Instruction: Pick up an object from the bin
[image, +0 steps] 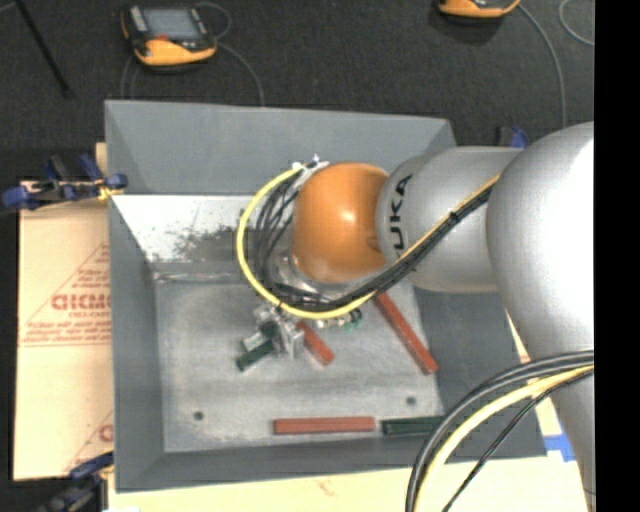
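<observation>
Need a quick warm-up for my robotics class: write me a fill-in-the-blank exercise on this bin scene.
1. The arm reaches into the bin from the view's ___ side.
2. The long flat bar by the bin's near wall is ___ in colour.
3. The small piece just left of the gripper is dark ___.
Missing words: right; red; green.
</observation>
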